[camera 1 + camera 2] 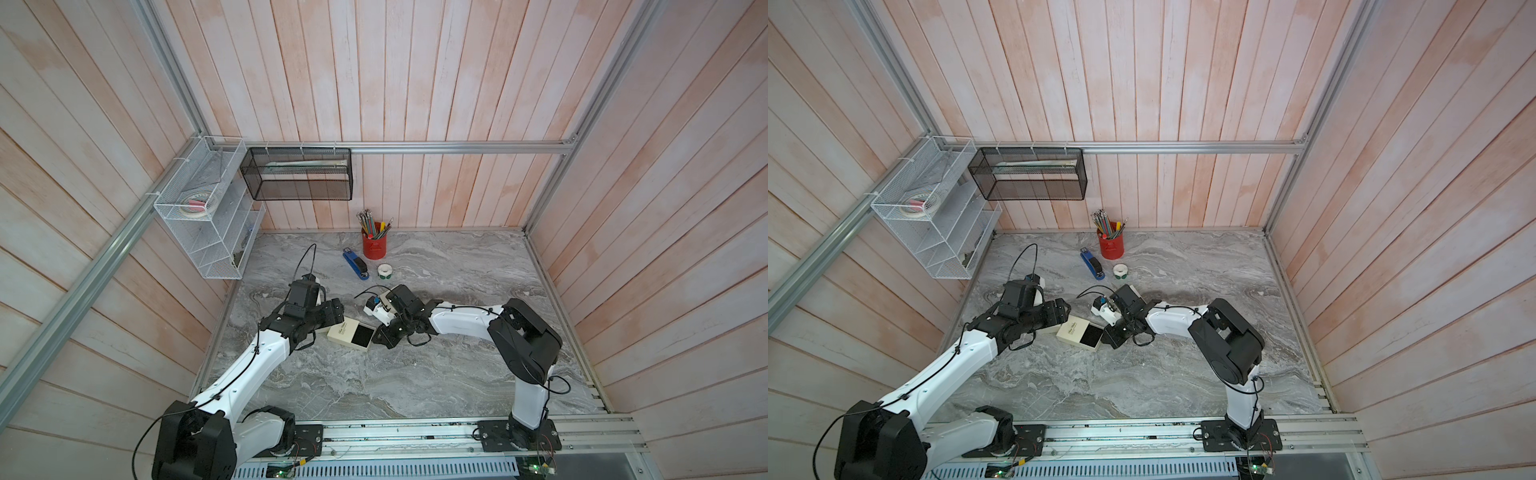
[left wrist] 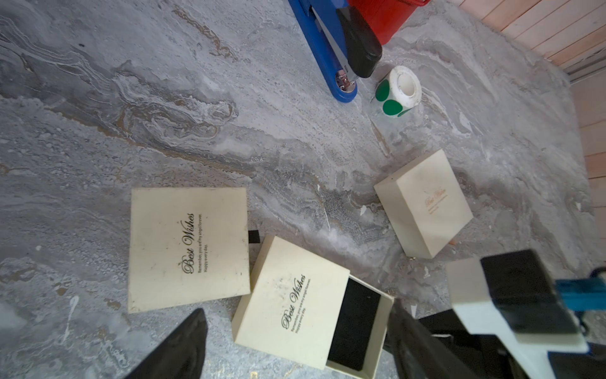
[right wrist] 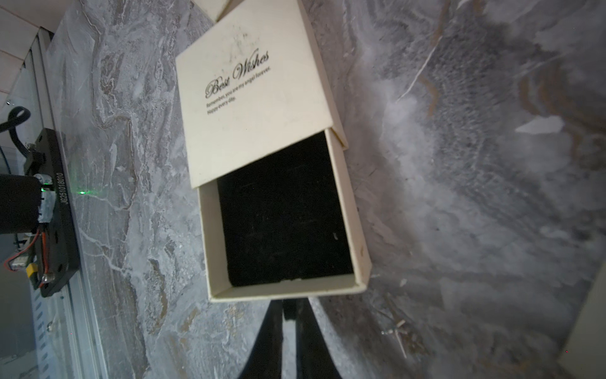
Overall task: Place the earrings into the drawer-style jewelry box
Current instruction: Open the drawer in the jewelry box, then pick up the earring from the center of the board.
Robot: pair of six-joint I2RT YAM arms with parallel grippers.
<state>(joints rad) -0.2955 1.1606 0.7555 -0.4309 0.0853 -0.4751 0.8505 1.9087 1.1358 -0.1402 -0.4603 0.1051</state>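
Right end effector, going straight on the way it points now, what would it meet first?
Probably the end wall of the pulled-out drawer: the right end effector points at it from close by. Depth is unclear, so it might clear the wall and reach the black lining.

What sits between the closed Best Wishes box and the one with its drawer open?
A short black pull tab sticks out of the closed box toward the open-drawer box; otherwise bare tabletop. The left wrist view shows it.
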